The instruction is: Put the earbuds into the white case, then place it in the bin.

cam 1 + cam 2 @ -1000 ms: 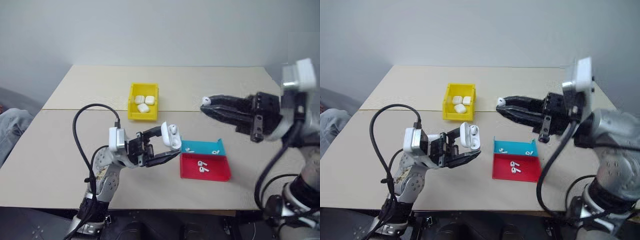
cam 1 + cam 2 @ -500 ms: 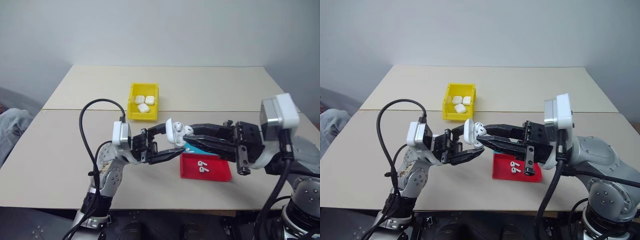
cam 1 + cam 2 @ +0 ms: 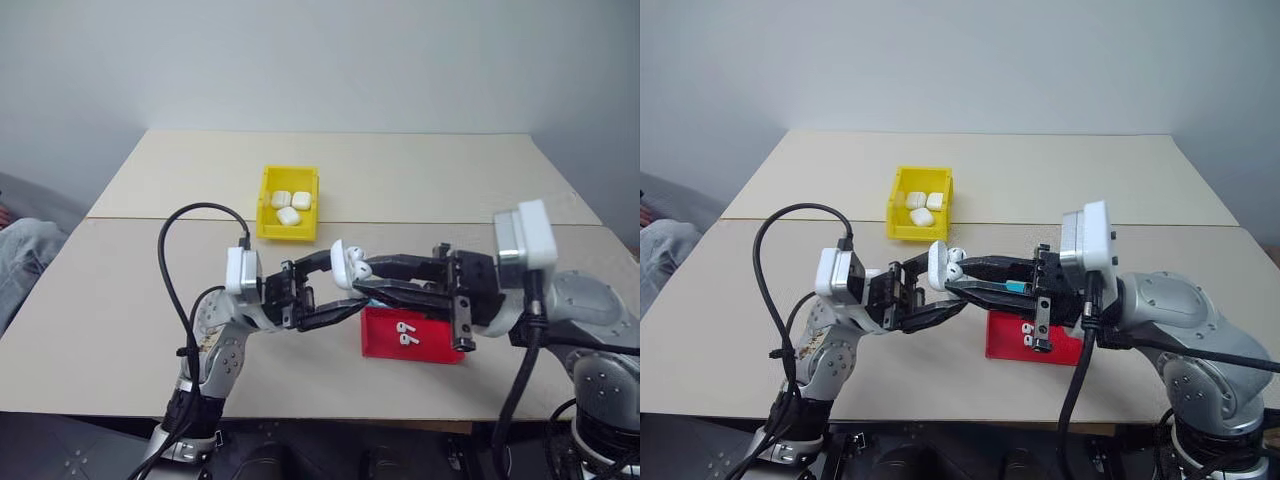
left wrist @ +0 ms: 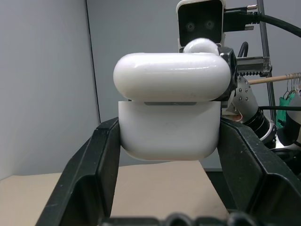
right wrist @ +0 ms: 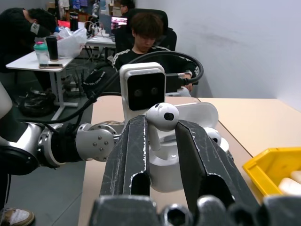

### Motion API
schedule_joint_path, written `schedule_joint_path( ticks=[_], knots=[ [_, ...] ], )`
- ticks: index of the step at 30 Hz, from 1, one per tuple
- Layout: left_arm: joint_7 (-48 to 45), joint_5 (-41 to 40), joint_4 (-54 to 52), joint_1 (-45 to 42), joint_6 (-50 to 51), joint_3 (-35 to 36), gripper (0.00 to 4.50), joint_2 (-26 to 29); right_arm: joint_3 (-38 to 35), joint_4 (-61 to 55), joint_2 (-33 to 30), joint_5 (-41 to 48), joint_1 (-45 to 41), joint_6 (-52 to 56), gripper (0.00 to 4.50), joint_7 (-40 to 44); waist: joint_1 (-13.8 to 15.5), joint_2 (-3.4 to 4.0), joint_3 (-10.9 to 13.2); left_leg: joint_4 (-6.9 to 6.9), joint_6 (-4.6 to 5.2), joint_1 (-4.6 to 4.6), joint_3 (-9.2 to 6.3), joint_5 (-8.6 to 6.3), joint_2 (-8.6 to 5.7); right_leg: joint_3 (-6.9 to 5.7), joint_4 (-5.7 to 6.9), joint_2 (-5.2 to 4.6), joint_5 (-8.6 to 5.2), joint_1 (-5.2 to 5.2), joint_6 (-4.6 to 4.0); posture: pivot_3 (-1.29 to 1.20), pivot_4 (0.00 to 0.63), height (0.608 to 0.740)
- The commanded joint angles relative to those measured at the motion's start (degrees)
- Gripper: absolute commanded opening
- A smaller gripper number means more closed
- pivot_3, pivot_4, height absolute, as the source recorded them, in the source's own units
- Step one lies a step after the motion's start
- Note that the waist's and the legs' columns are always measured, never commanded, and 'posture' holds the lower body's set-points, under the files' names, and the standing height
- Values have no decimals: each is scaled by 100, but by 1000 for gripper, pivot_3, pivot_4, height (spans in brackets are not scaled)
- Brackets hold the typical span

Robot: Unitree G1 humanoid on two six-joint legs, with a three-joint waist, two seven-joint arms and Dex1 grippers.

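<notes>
The open white case [image 4: 169, 108] is clamped in the left gripper [image 3: 335, 290]; an earbud [image 5: 161, 116], tiny, glossy and slippery, is pinched by its stem in the right gripper [image 5: 162, 141].

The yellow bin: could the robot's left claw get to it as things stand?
Probably yes. The yellow bin sits across bare table beyond the left claw, nothing between them. But that claw grips the white case while the right claw brings an earbud.
</notes>
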Motion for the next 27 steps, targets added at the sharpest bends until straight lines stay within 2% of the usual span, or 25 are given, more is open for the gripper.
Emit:
schedule_joint_path(
  ticks=[1, 4, 7, 10, 15, 19, 24, 27],
  knots=[
    [-19, -22, -213, 11, -138, 52, 2818, -30, 60, -62, -73, -80, 27, -334, 863, 12, -3, 0, 0, 0, 0, 0, 0, 0, 0, 0, 0, 0, 0, 0, 0, 0, 150, 740],
    [-17, -10, -219, 6, -140, 38, 2818, -43, 96, -36, -108, -121, 72, -464, 863, 56, 0, 0, 0, 0, 0, 0, 0, 0, 0, 0, -1, 0, 0, 0, 0, 0, 150, 740],
    [-10, 13, -206, -4, -142, 41, 2818, -35, 143, -56, -141, -210, 129, -606, 1614, 95, 0, 0, 0, 0, 0, 0, 0, 0, 0, 0, -1, 0, 0, 0, 0, 0, 150, 740],
    [-1, 28, -205, -6, -141, 43, 2818, -26, 207, -24, -175, -290, 132, -647, 2601, 12, 1, 0, 0, 0, 0, 0, 0, 0, 0, 0, -1, 0, 0, 0, 0, 0, 150, 740],
    [15, 39, -210, 10, -136, 42, 2818, -27, 181, 34, -203, -290, 156, -783, 2601, 130, 0, 0, 0, 0, 0, 0, 0, 0, 0, 0, -1, 0, 0, 0, 0, 0, 150, 740],
    [-21, 162, -18, 7, -195, 71, 2818, 45, -199, 105, -325, 146, 226, -889, 2601, 476, 2, -1, 0, 0, 0, 0, 0, 0, 0, 0, -2, 0, 0, 0, 0, 0, 150, 740],
    [-178, 408, 405, -81, -380, 13, 2818, 72, -288, 466, -694, 344, -236, -808, 2601, 700, -8, -1, 0, 1, 1, 1, 0, 0, 0, 0, -1, 0, 0, 2, 0, 0, 150, 740],
    [-255, 616, 719, -204, -629, -47, 2818, -21, 17, 723, -883, 102, -788, -734, 1992, 677, -12, -1, 0, 2, 0, 2, 0, 0, 1, -1, 1, 2, 0, -1, -1, 0, 150, 740]
  ],
)
